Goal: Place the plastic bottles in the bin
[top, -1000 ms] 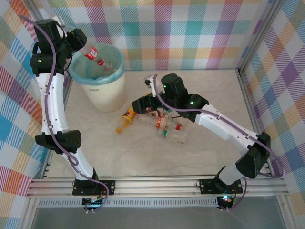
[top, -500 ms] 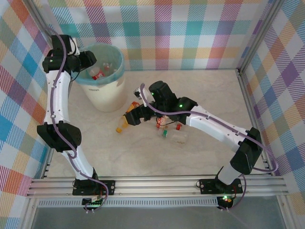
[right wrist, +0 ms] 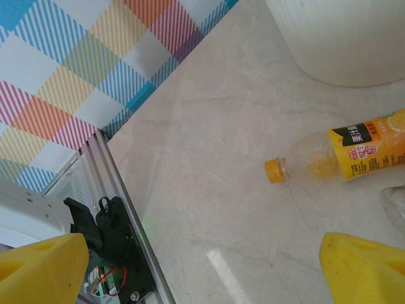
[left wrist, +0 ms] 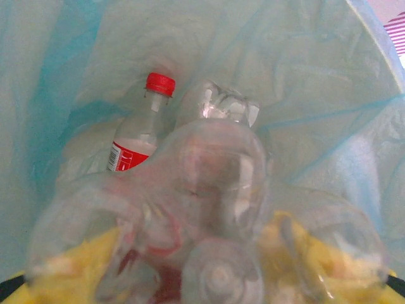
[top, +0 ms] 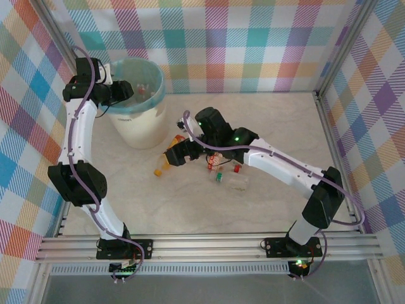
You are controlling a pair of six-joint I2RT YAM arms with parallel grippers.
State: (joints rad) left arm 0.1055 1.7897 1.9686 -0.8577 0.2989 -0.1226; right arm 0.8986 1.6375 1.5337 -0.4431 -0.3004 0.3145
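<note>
Status, top cam first: left gripper (top: 120, 93) at near-left rim of bin (top: 144, 126), pointing inward. Via left wrist: closed part-way on clear bottle (left wrist: 215, 183), yellow pads (left wrist: 63, 266) either side of it, all blurred from closeness, red label patch low on it. Deeper in bin: red-cap bottle (left wrist: 140, 130) leaning on liner (left wrist: 316, 95), crumpled bottle (left wrist: 221, 107) just beside it.

Right gripper (top: 173, 156) high over table (top: 158, 209), jaws spread wide, gripping nothing. Orange bottle (top: 162, 166) on its side, just beside that gripper, cap toward near-left; near bin wall but not touching.

Obstacles: heap (top: 218, 170) of bottles just right of right gripper, partly under right arm; flat bottle (top: 236, 183) lying a bit apart on heap's near side. Frame rail (right wrist: 126, 209) and plaid wall (right wrist: 76, 76) beyond table edge on left, well apart from orange bottle.
</note>
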